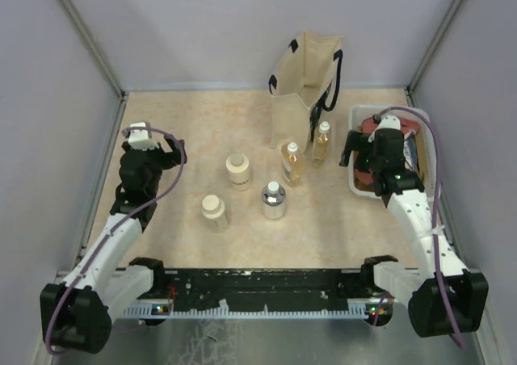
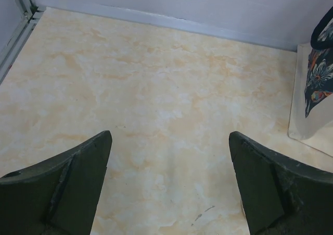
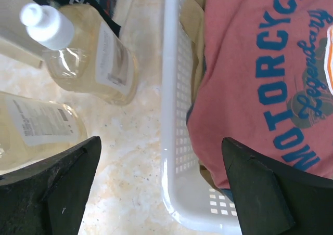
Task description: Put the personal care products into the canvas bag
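Observation:
The cream canvas bag (image 1: 305, 82) with navy handles stands open at the back centre; its edge shows in the left wrist view (image 2: 316, 105). Two slim amber bottles (image 1: 322, 143) (image 1: 292, 163) stand in front of it and also show in the right wrist view (image 3: 88, 53) (image 3: 36, 126). Two cream jars (image 1: 238, 171) (image 1: 214, 211) and a round silver bottle (image 1: 274, 201) stand mid-table. My left gripper (image 1: 161, 144) (image 2: 170, 136) is open and empty over bare table at the left. My right gripper (image 1: 355, 151) (image 3: 161, 140) is open and empty, straddling the white tub's left rim.
A white plastic tub (image 1: 359, 189) (image 3: 174, 89) holding a red printed shirt (image 3: 250, 63) sits at the right, close to the amber bottles. Grey walls close in the table at the back and both sides.

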Controlling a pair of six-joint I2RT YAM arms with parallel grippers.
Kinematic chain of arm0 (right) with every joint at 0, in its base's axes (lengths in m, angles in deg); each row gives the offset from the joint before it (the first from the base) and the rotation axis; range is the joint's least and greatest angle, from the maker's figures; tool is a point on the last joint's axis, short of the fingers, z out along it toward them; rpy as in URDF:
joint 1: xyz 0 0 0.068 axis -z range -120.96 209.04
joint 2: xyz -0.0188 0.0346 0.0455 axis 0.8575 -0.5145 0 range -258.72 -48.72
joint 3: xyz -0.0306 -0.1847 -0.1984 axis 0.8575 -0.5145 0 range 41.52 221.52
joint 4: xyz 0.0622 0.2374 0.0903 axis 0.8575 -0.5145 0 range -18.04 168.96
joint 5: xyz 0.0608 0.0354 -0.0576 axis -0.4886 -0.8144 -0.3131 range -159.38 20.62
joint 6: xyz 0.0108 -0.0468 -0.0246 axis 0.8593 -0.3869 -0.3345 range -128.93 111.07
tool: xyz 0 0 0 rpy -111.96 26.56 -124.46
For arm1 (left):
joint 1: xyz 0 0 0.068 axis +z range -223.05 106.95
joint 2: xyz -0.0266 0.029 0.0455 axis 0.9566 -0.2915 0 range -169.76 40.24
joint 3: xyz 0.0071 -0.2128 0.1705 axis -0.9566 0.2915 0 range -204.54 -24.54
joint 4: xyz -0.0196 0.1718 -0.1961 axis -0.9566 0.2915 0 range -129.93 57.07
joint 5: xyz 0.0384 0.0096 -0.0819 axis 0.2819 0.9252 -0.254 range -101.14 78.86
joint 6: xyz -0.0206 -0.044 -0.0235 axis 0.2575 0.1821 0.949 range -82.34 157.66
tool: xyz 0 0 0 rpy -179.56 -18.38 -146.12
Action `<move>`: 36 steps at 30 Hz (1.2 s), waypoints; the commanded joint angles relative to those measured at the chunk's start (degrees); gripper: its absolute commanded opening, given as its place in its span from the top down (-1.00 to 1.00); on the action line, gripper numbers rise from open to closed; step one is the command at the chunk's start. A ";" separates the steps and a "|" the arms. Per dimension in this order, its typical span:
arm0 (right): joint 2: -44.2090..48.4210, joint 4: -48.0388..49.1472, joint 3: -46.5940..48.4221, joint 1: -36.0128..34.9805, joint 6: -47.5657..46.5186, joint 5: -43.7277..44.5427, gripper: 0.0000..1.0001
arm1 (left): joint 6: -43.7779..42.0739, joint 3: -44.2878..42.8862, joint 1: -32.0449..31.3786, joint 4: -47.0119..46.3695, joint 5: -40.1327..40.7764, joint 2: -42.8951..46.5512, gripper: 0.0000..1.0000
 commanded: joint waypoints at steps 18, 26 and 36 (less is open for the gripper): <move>-33.23 3.74 48.92 -13.55 -0.90 -1.86 -0.99 | -3.66 -2.46 -0.57 -6.08 -8.91 -2.18 -0.99; -32.53 4.04 45.13 -15.09 -5.80 4.10 -0.99 | -4.45 -22.84 -2.28 -7.69 -14.86 -19.80 -0.99; -26.15 1.76 38.32 -15.09 -6.93 6.28 -0.99 | -8.30 -34.06 -10.14 -15.14 -18.58 -33.06 -0.99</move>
